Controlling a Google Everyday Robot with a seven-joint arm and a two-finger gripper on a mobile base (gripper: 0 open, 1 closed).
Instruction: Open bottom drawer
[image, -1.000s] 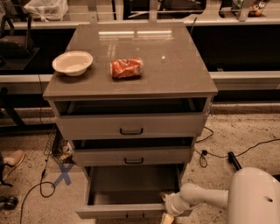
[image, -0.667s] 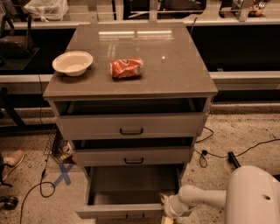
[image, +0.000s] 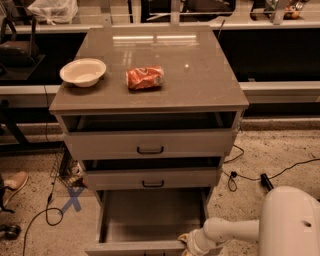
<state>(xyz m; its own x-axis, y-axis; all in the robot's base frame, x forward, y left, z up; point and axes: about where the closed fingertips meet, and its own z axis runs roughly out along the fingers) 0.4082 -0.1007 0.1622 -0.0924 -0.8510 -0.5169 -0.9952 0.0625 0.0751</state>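
The bottom drawer (image: 145, 220) of the grey-beige cabinet is pulled far out toward me, showing its plain grey inside. Its flat front (image: 135, 248) runs along the bottom edge of the view; its handle is cut off there. The gripper (image: 187, 245) is at the drawer's front right corner, at the end of my white arm (image: 235, 231), which reaches in from the lower right. The middle drawer (image: 150, 178) and the top drawer (image: 150, 144) each stand slightly out, both with black bar handles.
A white bowl (image: 83, 71) and a red crumpled snack bag (image: 145, 77) lie on the cabinet top (image: 200, 80). Black cables (image: 250, 175) trail over the floor to the right and left. A blue tape cross (image: 72, 197) marks the floor at left. A shoe (image: 15, 182) shows at far left.
The arm and gripper have shifted slightly toward me with the drawer front. The bottom drawer is pulled out a little further.
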